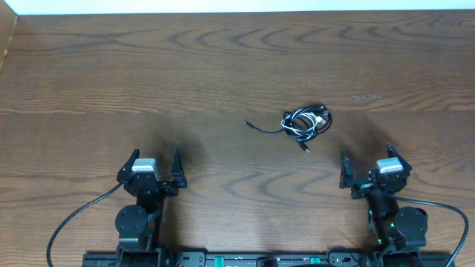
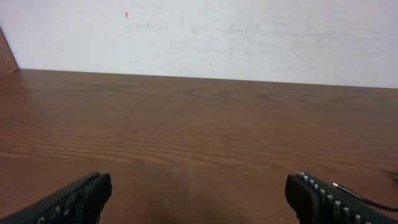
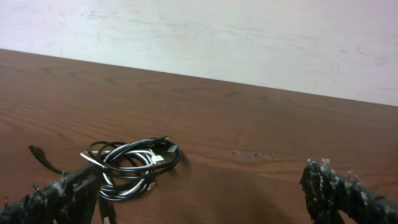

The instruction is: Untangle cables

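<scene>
Looking down, I found the cables (image 1: 305, 122) bunched on the wooden table (image 1: 111, 74), ahead-left of my right gripper (image 1: 367, 165) and much nearer it than the left gripper (image 1: 156, 159), both parted and empty.

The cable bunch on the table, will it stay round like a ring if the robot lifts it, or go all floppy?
Probably floppy: the cables are thin cords in loose loops, so they would likely sag and dangle when lifted. They also look light, so a push would probably slide the whole bunch across the smooth table.
</scene>
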